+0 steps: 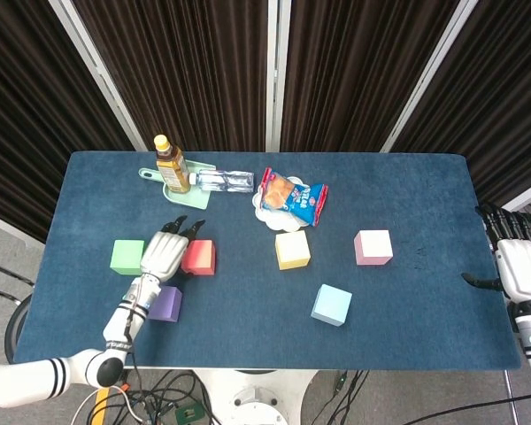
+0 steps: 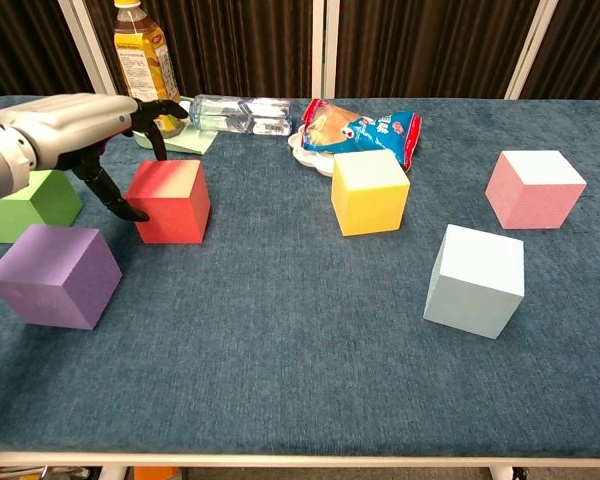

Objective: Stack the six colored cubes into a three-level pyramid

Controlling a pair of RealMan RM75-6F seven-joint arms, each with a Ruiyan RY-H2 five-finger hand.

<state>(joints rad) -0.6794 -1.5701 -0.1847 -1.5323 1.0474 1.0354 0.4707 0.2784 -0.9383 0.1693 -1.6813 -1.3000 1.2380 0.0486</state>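
At right edge of the head view, right hand [image 1: 516,266] is partly cut off, fingers apart, empty. Left hand [image 2: 75,118] spread open over the red foam cube [image 2: 169,200], thumb at its left face; actual contact unclear.

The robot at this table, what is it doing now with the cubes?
The left robot hand reaches over the red cube, fingers apart, not yet holding it. The right robot hand waits open at the table edge. The green, purple, yellow, light blue and pink cubes lie apart on the blue table; nothing is stacked.
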